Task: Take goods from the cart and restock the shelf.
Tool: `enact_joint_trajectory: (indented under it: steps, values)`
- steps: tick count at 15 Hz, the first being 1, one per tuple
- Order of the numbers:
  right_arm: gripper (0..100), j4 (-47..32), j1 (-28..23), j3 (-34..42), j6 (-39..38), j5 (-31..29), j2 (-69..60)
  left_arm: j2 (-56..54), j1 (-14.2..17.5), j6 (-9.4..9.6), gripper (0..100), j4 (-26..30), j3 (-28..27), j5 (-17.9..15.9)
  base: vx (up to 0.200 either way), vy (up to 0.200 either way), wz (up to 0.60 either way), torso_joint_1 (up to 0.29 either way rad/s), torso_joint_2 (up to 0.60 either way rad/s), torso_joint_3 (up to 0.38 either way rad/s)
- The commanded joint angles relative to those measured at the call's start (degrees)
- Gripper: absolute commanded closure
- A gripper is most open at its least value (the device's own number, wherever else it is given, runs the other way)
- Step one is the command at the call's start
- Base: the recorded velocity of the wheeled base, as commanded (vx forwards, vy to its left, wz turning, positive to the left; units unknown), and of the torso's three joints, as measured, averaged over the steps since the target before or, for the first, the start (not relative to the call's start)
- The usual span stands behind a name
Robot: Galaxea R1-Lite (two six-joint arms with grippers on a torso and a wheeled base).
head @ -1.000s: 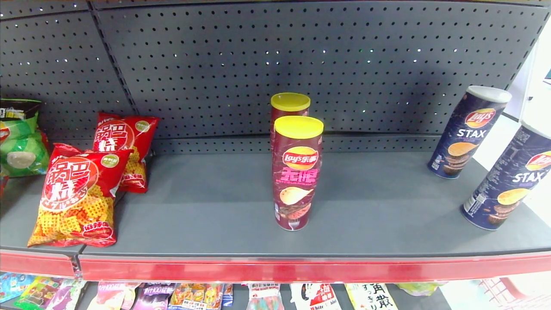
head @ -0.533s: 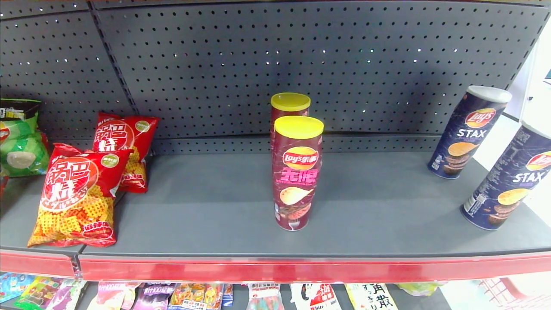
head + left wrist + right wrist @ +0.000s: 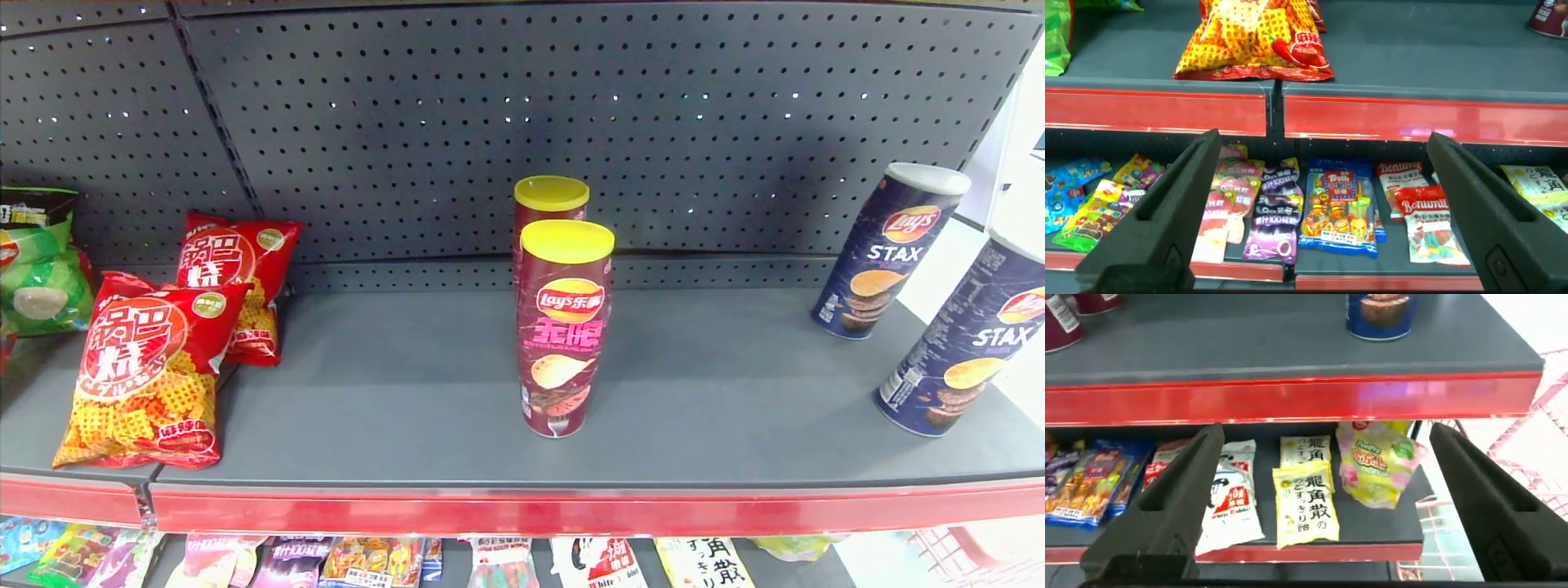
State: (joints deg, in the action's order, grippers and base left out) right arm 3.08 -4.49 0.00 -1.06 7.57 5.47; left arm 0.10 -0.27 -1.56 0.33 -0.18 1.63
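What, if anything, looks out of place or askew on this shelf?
Nothing clearly wrong. The rear blue can and front blue can at the shelf's right end seem to lean, perhaps from the lens. The red cans stand straight.

Bags (image 3: 147, 371) left on shelf (image 3: 392, 392), cans (image 3: 563, 327) centre, tubes (image 3: 886, 253) right

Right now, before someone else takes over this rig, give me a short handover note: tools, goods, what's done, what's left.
Left tool: open, empty, facing the shelf front. Right tool: open, empty, likewise.
On the shelf: two red cans upright mid-shelf, one behind the other; two blue cans at the right; two red snack bags at the left.
Done: those goods are shelved.
Left: bare stretches between the groups; probably fetch more goods to fill them.
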Motion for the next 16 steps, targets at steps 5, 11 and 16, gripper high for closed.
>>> enact_joint_trajectory:
  steps: [5, 11, 16]
  values:
    - [0, -3.1, 4.0, 0.0, -0.5, -7.0, -4.9, 0.0, 0.0, -0.02, 0, 0.0, 0.0, 0.0, 0.000, 0.000, 0.00, 0.000, 0.00, 0.000]
    - [0, -3.0, 4.4, 0.0, 0.0, -7.2, -5.3, 0.0, 0.0, -0.02, 0, 0.0, 0.0, 0.0, 0.000, 0.000, 0.00, 0.000, 0.00, 0.000]
    - [0, -3.1, 4.4, 0.0, 0.3, -7.2, -5.3, 0.0, 0.0, -0.02, 0, 0.0, 0.0, 0.0, 0.000, 0.000, 0.00, 0.000, 0.00, 0.000]
